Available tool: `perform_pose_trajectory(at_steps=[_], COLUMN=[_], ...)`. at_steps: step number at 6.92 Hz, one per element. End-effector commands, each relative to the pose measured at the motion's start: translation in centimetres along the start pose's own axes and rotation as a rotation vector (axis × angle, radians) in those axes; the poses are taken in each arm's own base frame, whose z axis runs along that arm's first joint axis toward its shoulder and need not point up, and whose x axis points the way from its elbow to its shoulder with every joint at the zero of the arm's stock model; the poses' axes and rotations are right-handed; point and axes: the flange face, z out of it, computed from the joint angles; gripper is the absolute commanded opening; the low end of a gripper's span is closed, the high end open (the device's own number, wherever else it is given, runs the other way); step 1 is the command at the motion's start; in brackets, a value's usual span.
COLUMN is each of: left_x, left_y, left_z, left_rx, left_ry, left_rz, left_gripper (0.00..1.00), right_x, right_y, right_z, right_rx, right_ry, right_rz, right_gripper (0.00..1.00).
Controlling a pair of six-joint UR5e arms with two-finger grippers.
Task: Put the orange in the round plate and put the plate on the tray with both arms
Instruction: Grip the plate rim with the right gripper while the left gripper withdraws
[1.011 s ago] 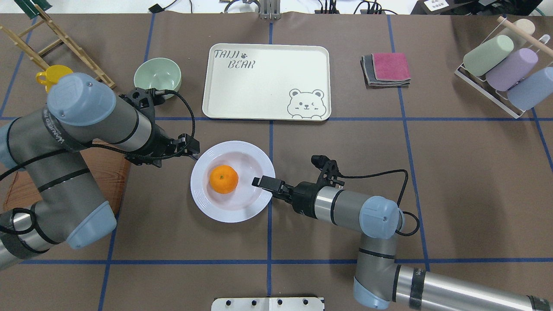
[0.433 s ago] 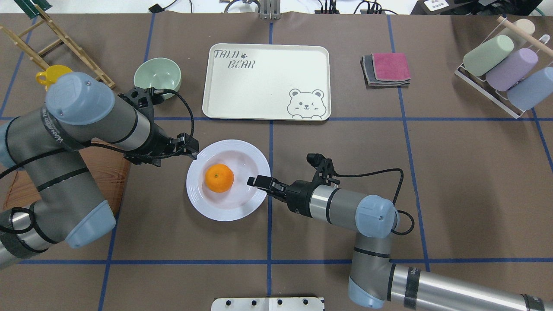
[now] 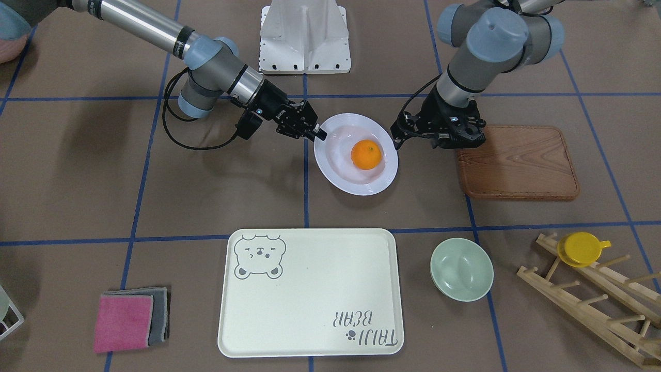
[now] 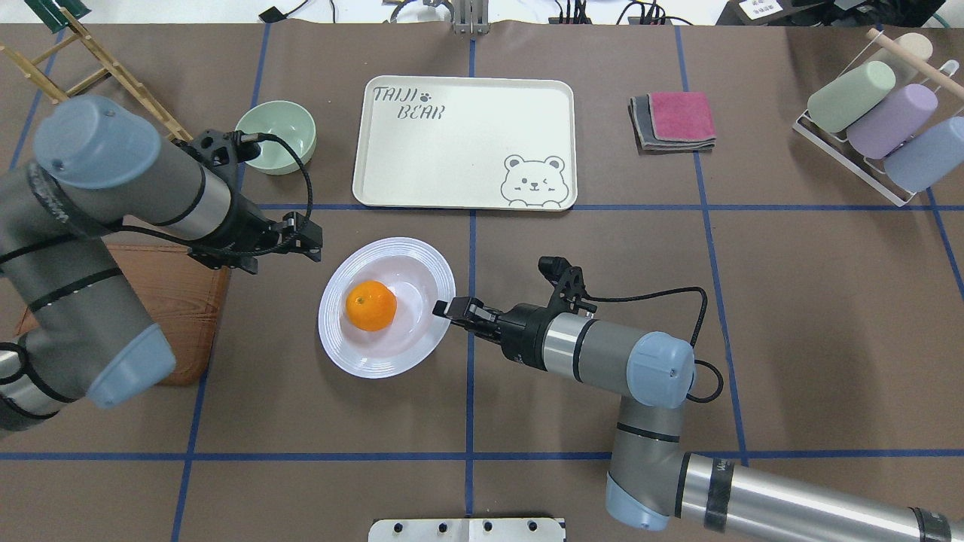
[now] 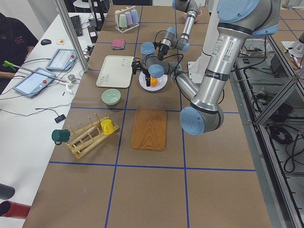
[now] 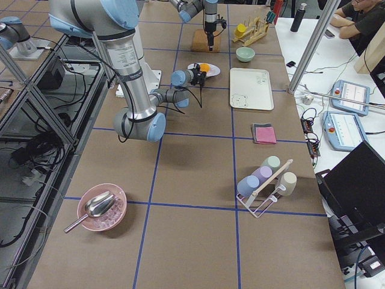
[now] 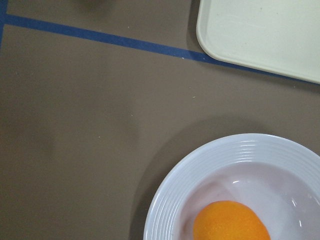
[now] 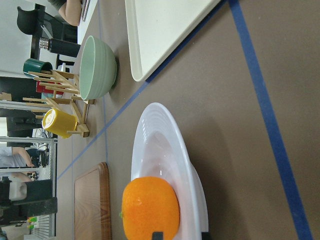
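The orange (image 4: 370,306) lies in the well of the white round plate (image 4: 399,346), which sits just in front of the cream tray (image 4: 463,143). My right gripper (image 4: 443,307) is closing on the plate's right rim; in the right wrist view its fingertips (image 8: 157,235) straddle that rim beside the orange (image 8: 150,209). My left gripper (image 4: 307,235) hangs open, up and to the left of the plate and apart from it. The left wrist view shows the plate's rim (image 7: 200,170) and no fingers. In the front-facing view the plate (image 3: 341,175) lies between both grippers.
A pale green bowl (image 4: 275,135) stands left of the tray. The brown wooden board (image 4: 181,301) lies under my left arm. Folded cloths (image 4: 674,120) and a rack of cups (image 4: 874,113) are at the right. A wooden rack holds a yellow cup (image 3: 581,248).
The right gripper has moved left and the plate with the orange has shifted left with it. The left arm has drawn back up and to the left, away from the plate.
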Motion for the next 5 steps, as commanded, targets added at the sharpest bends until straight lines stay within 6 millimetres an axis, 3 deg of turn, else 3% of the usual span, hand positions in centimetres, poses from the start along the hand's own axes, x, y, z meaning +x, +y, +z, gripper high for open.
perform_pose_trajectory(at_steps=[1, 2, 3, 5], left_x=[-6.5, -7.8, -7.9, -7.9], left_y=[-2.1, -2.5, -2.5, -2.5], left_z=[-4.2, -4.6, -4.5, -4.6], left_rx=[-0.004, -0.002, -0.003, -0.002], left_ry=[0.005, -0.003, -0.004, -0.004], left_rz=[0.094, 0.105, 0.107, 0.106], left_gripper=[0.98, 0.98, 0.98, 0.98], right_x=[-0.6, -0.6, -0.5, -0.9], right_y=[-0.4, -0.4, -0.3, -0.3], right_z=[-0.4, -0.3, -0.3, -0.1], right_rx=[0.001, 0.001, 0.001, 0.0], right_ry=[-0.033, -0.031, -0.025, -0.032], right_rz=[0.023, 0.024, 0.024, 0.024], right_gripper=[0.15, 0.12, 0.04, 0.0])
